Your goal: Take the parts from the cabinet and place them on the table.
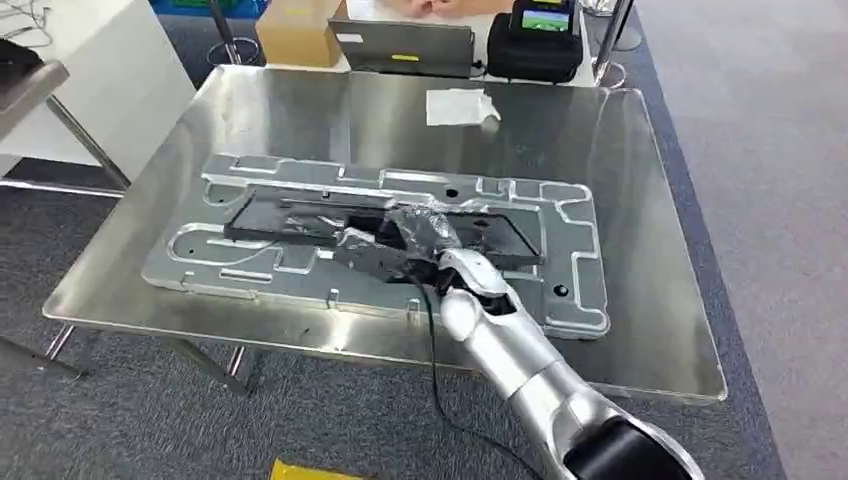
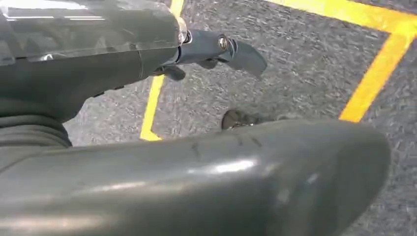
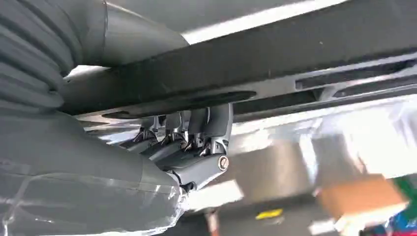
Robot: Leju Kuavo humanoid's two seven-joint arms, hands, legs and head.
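A long black flat part (image 1: 300,215) lies across a large silver machined plate (image 1: 565,270) on the steel table (image 1: 640,160). My right hand (image 1: 410,245) reaches in from the lower right and grips the black part near its middle. In the right wrist view the dark fingers (image 3: 196,132) curl under the black part (image 3: 295,54) while the thumb lies on its other face. My left hand (image 2: 123,64) hangs over grey carpet, holding nothing, with its fingers (image 2: 236,49) stretched away from the thick thumb (image 2: 221,177).
A white folded cloth (image 1: 458,105) lies at the table's far side. Behind the table stand a laptop (image 1: 405,47), a black device with a screen (image 1: 535,40) and a cardboard box (image 1: 300,30). A white desk (image 1: 90,70) is at the left. Yellow floor tape (image 2: 378,69) crosses the carpet.
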